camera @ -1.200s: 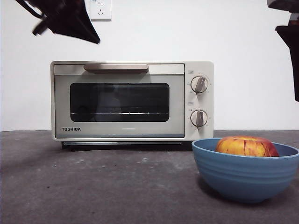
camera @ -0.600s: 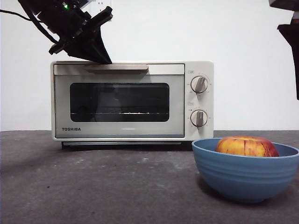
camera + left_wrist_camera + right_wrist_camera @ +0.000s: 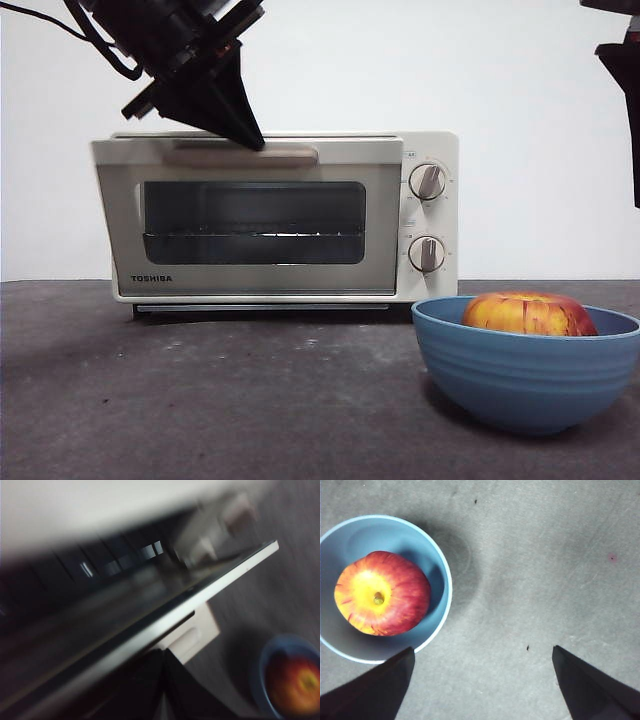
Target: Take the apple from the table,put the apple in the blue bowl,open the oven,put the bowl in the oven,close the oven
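The cream-white TOSHIBA oven [image 3: 432, 215] stands at the back of the table. Its door [image 3: 250, 225] is tilted slightly out at the top. My left gripper [image 3: 250, 135] comes down from the upper left, its tip on the bar handle [image 3: 290, 156]. In the blurred left wrist view its jaws [image 3: 162, 680] look shut, just under the door's edge [image 3: 200, 597]. The red and yellow apple [image 3: 527, 313] lies in the blue bowl [image 3: 520, 385] at the front right. My right gripper [image 3: 483, 649] hangs open above the table beside the bowl [image 3: 380, 530], with nothing between its fingers.
Two round knobs [image 3: 427, 182] sit on the oven's right side. The dark grey table [image 3: 250, 400] stretches in front of the oven, left of the bowl. The right arm [image 3: 622, 90] shows as a dark shape at the top right edge.
The left gripper has come down onto the handle. The oven door, shut before, now leans out at the top. The bowl, the apple and the right arm have not moved.
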`<state>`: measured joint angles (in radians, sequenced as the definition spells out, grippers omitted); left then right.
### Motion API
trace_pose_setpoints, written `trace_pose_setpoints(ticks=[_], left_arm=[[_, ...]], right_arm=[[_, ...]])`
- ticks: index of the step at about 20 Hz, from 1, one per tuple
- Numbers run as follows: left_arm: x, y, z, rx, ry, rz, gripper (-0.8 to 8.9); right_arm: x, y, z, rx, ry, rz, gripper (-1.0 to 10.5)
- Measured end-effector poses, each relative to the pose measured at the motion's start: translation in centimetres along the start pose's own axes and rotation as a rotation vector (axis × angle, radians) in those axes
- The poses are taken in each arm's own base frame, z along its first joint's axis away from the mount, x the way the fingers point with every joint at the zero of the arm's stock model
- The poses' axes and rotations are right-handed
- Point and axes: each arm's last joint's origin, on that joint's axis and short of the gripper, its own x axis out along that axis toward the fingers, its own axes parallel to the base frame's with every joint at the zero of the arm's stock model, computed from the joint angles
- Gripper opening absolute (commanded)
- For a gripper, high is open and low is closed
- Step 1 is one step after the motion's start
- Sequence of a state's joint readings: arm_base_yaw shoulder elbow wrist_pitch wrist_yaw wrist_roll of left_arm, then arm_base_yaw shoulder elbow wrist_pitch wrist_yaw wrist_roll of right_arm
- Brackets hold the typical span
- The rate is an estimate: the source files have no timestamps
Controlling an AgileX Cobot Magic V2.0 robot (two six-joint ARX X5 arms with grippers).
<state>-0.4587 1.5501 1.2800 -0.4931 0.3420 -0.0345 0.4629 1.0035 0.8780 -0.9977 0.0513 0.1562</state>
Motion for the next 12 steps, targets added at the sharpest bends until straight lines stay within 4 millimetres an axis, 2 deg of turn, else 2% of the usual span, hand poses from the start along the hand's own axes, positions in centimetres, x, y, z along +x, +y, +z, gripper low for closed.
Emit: trace_pose_setpoints(ticks=[3,6,12], left_arm=[[0.8,-0.9,-2.3,-0.04,0.201,-0.017,0.07],[1.4,-0.8,-4.0,-0.076,0.35,0.014,0.07],[1.3,-1.2,-4.4,-0.067,0.4,0.01,0.07]], right_arm=[[0.0,0.0,0.0,0.0,0.0,0.001,4.4],[0.0,0.0,0.0,0.004,0.001,0.007,4.4],[0.0,0.1,0.0,0.028,0.004,0.025,4.3]])
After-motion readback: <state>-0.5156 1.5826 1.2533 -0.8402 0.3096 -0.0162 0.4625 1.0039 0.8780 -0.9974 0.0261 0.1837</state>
